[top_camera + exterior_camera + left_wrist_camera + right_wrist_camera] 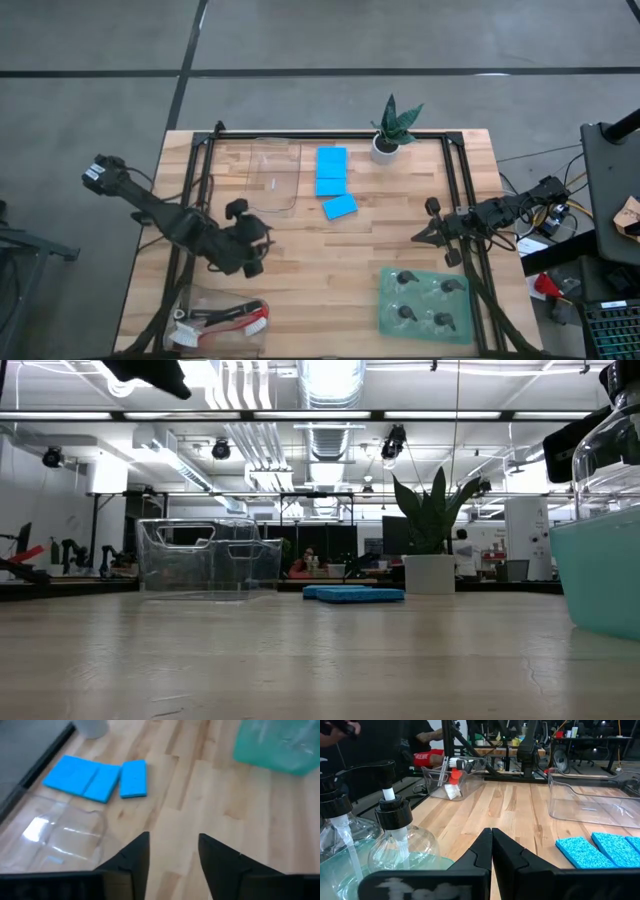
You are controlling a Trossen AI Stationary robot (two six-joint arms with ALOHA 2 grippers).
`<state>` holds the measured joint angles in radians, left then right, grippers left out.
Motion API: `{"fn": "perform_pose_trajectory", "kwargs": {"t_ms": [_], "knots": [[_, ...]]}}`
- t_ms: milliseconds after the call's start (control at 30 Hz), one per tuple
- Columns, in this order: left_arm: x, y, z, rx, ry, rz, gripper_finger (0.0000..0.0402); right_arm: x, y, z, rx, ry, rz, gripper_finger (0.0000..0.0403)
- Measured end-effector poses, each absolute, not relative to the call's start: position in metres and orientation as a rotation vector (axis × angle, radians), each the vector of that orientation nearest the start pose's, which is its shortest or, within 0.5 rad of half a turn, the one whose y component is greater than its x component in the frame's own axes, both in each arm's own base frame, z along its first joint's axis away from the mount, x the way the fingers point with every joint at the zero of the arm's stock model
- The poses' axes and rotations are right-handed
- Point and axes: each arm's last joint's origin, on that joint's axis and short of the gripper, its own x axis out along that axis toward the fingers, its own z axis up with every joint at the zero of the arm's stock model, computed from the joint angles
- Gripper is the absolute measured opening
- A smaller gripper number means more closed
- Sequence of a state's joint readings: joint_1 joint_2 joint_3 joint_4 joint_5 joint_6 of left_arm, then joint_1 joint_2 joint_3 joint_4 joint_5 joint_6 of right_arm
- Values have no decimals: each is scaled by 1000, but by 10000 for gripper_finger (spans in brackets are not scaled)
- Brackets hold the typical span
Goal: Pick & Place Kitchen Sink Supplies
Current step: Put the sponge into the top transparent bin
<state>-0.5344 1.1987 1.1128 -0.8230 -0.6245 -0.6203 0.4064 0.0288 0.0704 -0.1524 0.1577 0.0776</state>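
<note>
While the left hand (pixel 252 243) is hovering over bare wooden surface (pixel 330 265) with its fingers parted and nothing between them, the three blue sponges (pixel 331 181) are lying ahead of it, just beside the empty clear tray (pixel 273 176). The sponge nearest it (pixel 134 778) looks like the next pick; approaching square to its long edges and descending until the fingertips straddle it should grip cleanly. The right hand (pixel 432 232) is waiting pinched shut near the green bin (pixel 424 303) holding the pump bottles (pixel 397 840), and the brushes (pixel 225 319) are sitting in the near tray.
</note>
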Motion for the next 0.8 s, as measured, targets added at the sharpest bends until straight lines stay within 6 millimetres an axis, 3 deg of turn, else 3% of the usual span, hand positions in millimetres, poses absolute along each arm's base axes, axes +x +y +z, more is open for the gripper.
{"fn": "perform_pose_trajectory", "kwargs": {"t_ms": [300, 533, 800], "knots": [[165, -73, 295, -160, 591, 330, 70, 88, 33, 171, 46, 116, 244, 8], [137, -57, 276, -118, 526, 277, 12, 88, 33, 171, 46, 116, 244, 8], [119, -49, 252, -112, 315, 112, 1, 88, 33, 171, 46, 116, 244, 8]]}}
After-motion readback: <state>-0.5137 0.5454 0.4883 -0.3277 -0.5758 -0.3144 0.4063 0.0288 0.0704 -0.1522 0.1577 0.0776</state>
